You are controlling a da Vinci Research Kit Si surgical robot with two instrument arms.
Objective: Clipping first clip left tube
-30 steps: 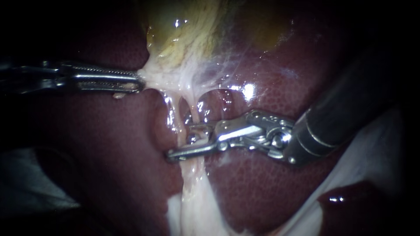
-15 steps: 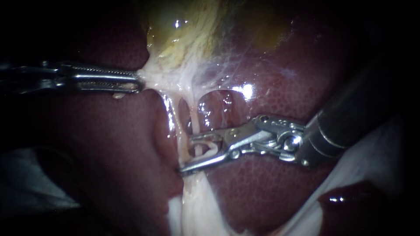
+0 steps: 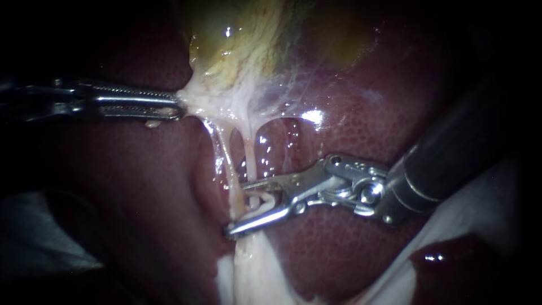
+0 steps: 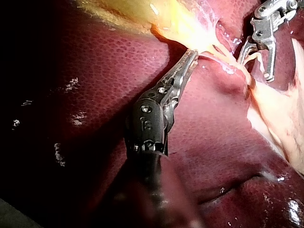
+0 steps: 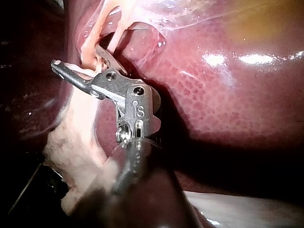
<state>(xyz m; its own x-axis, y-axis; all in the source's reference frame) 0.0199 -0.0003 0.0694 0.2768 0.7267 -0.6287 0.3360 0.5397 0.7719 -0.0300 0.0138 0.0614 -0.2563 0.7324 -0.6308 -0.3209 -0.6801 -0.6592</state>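
Note:
Two pale tubes run down from the yellow gallbladder [image 3: 237,39] over the dark red liver [image 3: 350,130]. The left tube [image 3: 224,161] and the right tube [image 3: 250,152] lie close together. My right instrument [image 3: 237,208] [image 5: 78,59] reaches in from the right with its jaws open and straddles the left tube. A small whitish loop [image 3: 261,199] sits between these jaws; I cannot tell whether it is a clip or tissue. My left instrument [image 3: 179,107] [image 4: 194,53] is shut on the pale tissue at the gallbladder's neck and holds it taut to the left.
Pale fatty tissue [image 3: 254,271] hangs below the tubes. A white sheet [image 3: 480,197] lies at the lower right beside the liver's edge. In the left wrist view the right instrument [image 4: 255,66] shows ahead of my left instrument's tip.
My right instrument's jaws have slid down along the tubes and stand a little wider apart. The left instrument has held its grip without moving.

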